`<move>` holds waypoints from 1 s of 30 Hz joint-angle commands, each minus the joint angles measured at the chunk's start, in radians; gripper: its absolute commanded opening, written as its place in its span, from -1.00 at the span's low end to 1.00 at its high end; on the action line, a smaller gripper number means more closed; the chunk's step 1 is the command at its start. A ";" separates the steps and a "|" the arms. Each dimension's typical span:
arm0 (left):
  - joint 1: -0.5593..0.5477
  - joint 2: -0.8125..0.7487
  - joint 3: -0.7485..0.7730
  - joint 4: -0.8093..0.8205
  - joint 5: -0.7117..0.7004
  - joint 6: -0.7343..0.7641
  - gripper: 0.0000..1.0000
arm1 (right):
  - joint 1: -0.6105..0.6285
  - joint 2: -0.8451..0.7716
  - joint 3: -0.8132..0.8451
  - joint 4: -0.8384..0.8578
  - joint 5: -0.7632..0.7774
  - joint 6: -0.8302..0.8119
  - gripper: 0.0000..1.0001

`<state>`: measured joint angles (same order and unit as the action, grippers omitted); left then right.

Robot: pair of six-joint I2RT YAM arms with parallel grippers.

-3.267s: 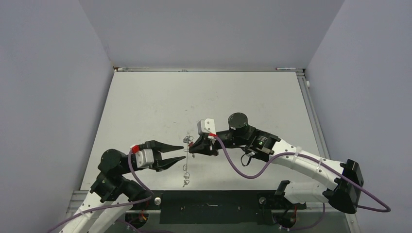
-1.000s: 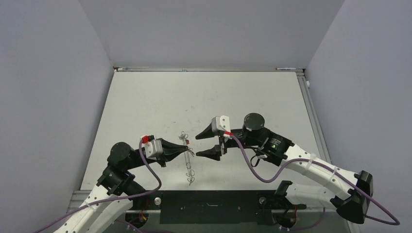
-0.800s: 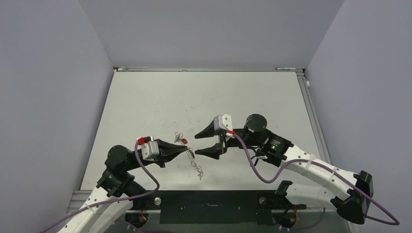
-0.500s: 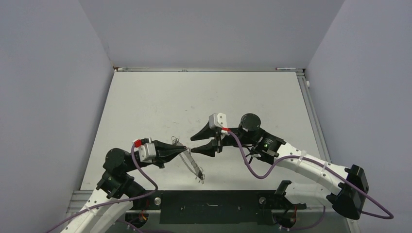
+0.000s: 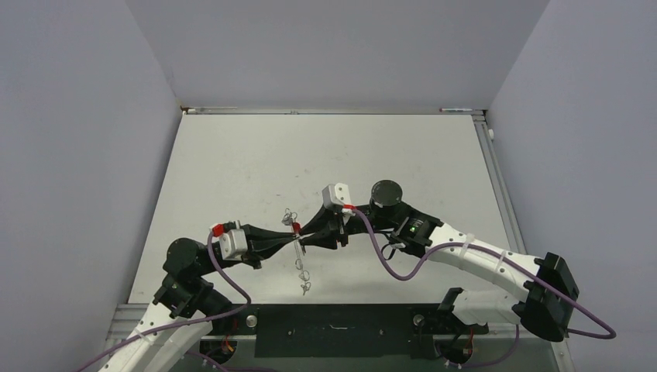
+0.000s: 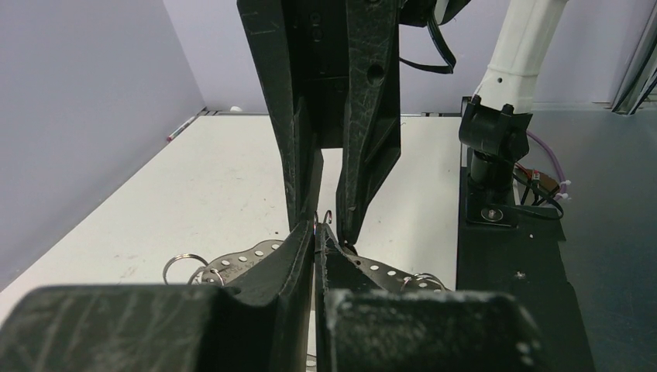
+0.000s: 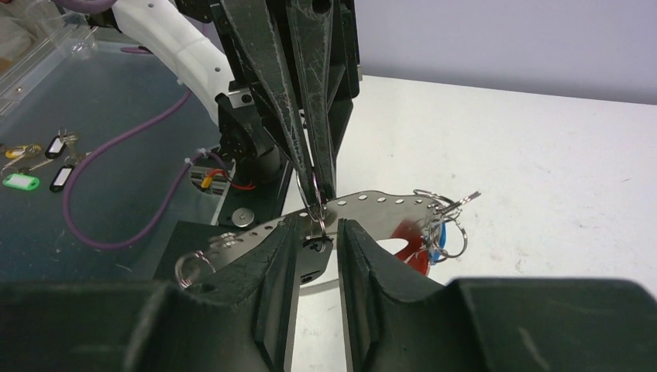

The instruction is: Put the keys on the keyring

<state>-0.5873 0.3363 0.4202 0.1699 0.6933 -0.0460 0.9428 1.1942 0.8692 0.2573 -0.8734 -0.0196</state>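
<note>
**Desk:** 2 end effectors, tip to tip over the near part of the white counter (image 5: 256, 163). What has the left end effector (image 6: 316, 234) got?

**Photographer:** Its fingers are pressed together on the thin wire of the keyring (image 7: 372, 203). Both wrist views show it as a curved silver band punched with holes, with small rings (image 6: 184, 267) threaded on it.

**Desk:** And the right end effector (image 7: 318, 225)?

**Photographer:** Narrowly spread, 1 finger on either side of that same wire. A black clip is visible on the band.

**Desk:** The keys?

**Photographer:** Several show, some lying off to the side. The red key (image 7: 404, 236) and the blue key (image 7: 436, 232) hang side by side at 1 end of the band. From above, the keyring runs as a thin line from the meeting tips toward the arms' bases.
</note>
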 commanded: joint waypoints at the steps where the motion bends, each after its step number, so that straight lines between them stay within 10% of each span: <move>1: 0.006 -0.015 0.006 0.042 0.000 0.013 -1.00 | -0.003 0.023 0.043 0.053 -0.041 -0.033 -0.52; 13: 0.006 -0.019 0.006 0.034 -0.007 0.022 -1.00 | -0.003 0.042 0.050 0.036 -0.051 -0.044 -0.89; 30: -0.001 -0.007 0.005 0.020 -0.005 0.031 -1.00 | -0.001 -0.014 0.098 -0.103 0.005 -0.109 -0.83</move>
<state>-0.5858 0.3283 0.4145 0.1539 0.6888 -0.0193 0.9432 1.2060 0.9195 0.1371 -0.8665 -0.0998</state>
